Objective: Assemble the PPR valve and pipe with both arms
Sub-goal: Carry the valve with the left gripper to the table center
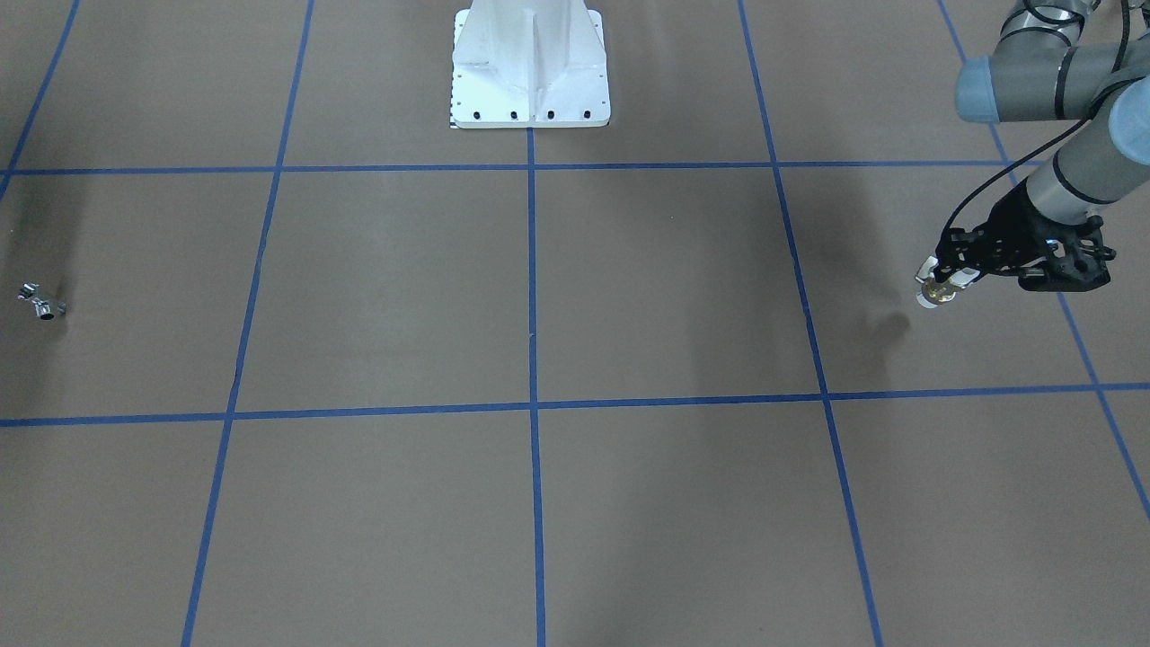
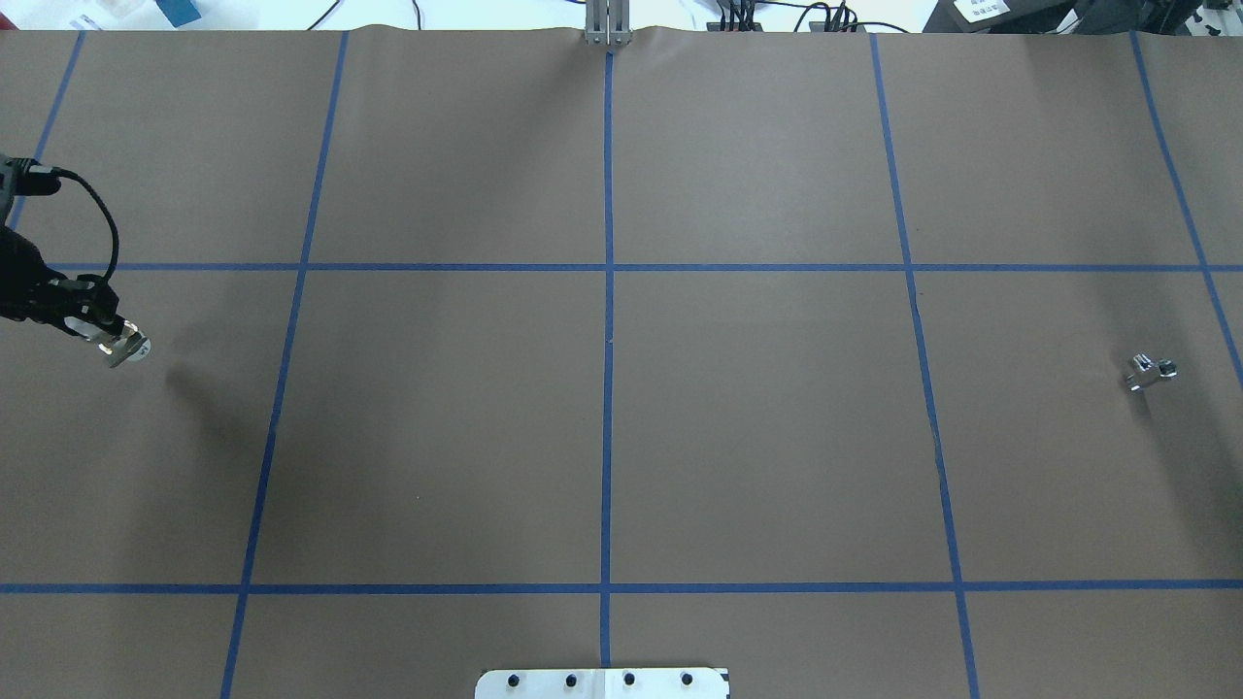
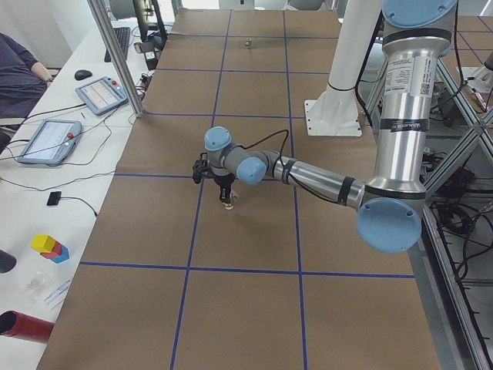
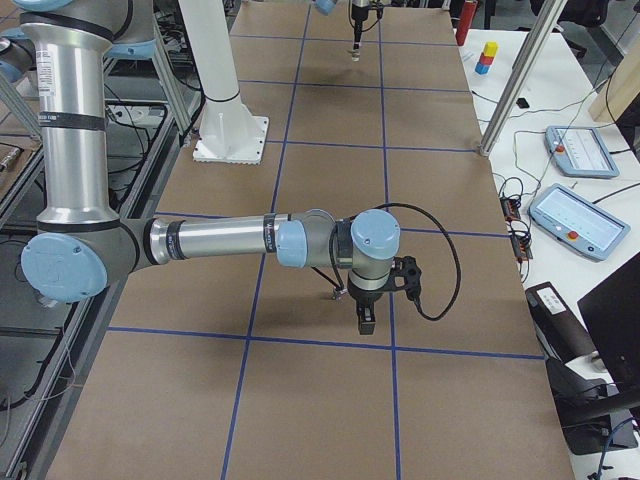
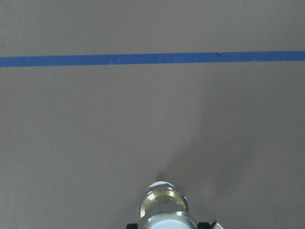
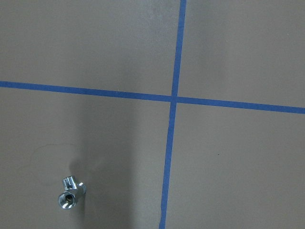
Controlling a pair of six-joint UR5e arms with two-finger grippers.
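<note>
Aloft, left pincer (image 1: 941, 280) clamping PPR valve (image 1: 934, 295), pipe (image 1: 41, 304) lying on table (image 1: 629, 314)

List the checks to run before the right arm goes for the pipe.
1. PPR valve gripped in the left hand: ok.
2. Valve held off the table: ok, its shadow lies apart from it.
3. Pipe lying free on the table: ok.
4. Pipe centred in the right wrist view: not ok, it sits at the lower left.
5. Right hand open: cannot tell.
</note>
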